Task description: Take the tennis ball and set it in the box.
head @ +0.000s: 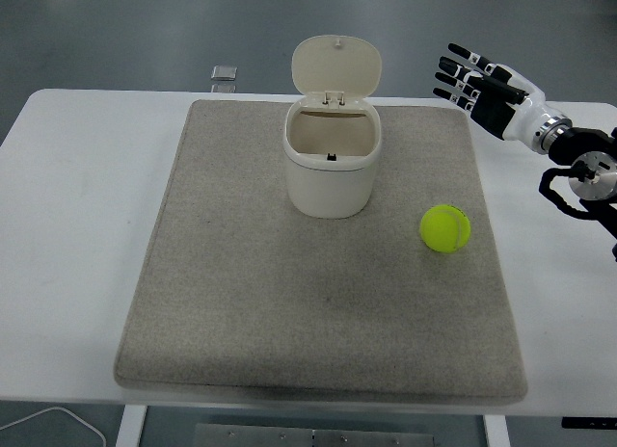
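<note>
White bench (77, 274) under a grey mat (241, 312) | right hand (479, 89) raised off the mat's far right corner, fingers spread wide, holding nothing | tennis ball (445, 228) on the mat, nearer than the hand, right of the box (330, 168); box lid (336, 66) upright, open | small object (224, 73) at far edge

My right hand (487, 92) hangs raised at the far right, fingers (460, 78) spread and empty, black forearm coming in from the right edge
</note>
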Robot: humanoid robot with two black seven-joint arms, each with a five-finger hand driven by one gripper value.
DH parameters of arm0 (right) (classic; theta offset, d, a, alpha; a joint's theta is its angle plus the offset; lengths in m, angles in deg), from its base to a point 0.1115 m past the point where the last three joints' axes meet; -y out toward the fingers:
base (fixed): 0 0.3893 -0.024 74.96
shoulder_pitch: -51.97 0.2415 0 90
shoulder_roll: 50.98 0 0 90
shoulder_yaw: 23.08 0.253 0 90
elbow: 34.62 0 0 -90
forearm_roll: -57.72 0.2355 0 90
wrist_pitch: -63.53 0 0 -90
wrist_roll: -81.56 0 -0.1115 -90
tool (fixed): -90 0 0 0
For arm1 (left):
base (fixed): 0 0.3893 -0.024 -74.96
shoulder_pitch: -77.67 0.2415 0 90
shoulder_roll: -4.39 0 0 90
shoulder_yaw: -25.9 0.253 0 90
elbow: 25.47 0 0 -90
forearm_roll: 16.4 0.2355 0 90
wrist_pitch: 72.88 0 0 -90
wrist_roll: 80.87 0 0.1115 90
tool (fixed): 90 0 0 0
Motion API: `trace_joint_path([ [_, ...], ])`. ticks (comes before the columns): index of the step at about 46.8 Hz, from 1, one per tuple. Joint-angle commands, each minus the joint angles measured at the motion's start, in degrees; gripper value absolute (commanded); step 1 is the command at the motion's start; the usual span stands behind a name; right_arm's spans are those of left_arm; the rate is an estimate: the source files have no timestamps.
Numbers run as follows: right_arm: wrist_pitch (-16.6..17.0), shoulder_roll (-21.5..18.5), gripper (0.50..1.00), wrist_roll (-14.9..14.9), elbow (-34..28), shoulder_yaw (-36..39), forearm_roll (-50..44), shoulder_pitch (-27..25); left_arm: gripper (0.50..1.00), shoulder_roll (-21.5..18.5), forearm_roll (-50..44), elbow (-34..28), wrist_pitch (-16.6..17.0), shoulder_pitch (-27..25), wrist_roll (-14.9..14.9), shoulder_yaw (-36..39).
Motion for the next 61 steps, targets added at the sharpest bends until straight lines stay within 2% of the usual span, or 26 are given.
trace_joint_path([
  [1, 0.00, -0.02, 0.930, 0.00, 0.00, -0.08, -0.04, 0.03, 0.992, 0.00, 0.00, 0.01, -0.02, 0.00, 0.00, -0.04],
  [33, -0.79, 0.60, 0.930, 0.26, -0.08, -0.69, -0.04, 0.20, 0.992, 0.00, 0.00, 0.71, 0.51, 0.00, 0.00, 0.05],
  [61, 0.09, 2.71, 0.930, 0.61, 0.09, -1.13, -3.65, 0.38, 0.992, 0.00, -0.09, 0.71, 0.51, 0.00, 0.00, 0.05],
])
